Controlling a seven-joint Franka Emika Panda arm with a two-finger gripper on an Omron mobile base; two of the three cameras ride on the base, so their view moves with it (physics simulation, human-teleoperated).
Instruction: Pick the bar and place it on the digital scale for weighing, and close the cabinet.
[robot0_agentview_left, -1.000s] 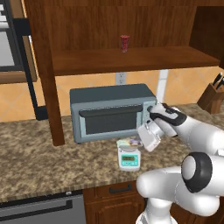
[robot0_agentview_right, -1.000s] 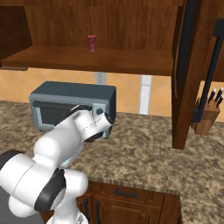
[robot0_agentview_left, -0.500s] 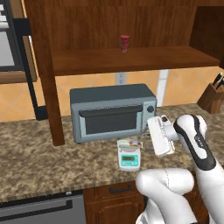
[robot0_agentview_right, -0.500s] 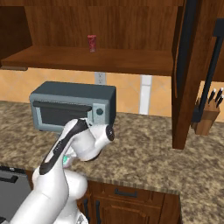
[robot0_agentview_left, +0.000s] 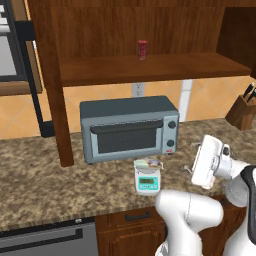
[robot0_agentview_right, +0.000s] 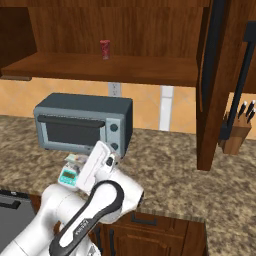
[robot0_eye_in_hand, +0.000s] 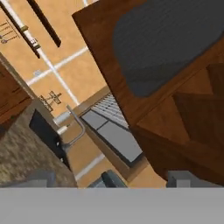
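Observation:
The digital scale (robot0_agentview_left: 147, 181) stands on the counter in front of the toaster oven, white and pale teal with a green display. The bar (robot0_agentview_left: 148, 163) lies on its platter, pale with greenish marks. From the right base view the scale (robot0_agentview_right: 69, 175) and bar (robot0_agentview_right: 75, 159) sit just left of my hand. My gripper (robot0_agentview_left: 207, 146) (robot0_agentview_right: 101, 148) hangs to the right of the scale, apart from it; the fingertips (robot0_eye_in_hand: 183, 177) stand wide apart with nothing between them. The cabinet (robot0_agentview_left: 150, 30) is open, with its right door (robot0_agentview_right: 215, 85) swung out. A door's dark arched panel (robot0_eye_in_hand: 175, 52) faces the hand view.
A grey-blue toaster oven (robot0_agentview_left: 129, 127) stands behind the scale. On the cabinet shelf there is a red can (robot0_agentview_left: 142, 49). A knife block (robot0_agentview_left: 243, 107) stands at the far right of the counter. The left door (robot0_agentview_left: 50, 85) juts out over the counter.
My hand has drawn away from the scale to the right, and the arm has folded back toward the base. The bar stays on the scale.

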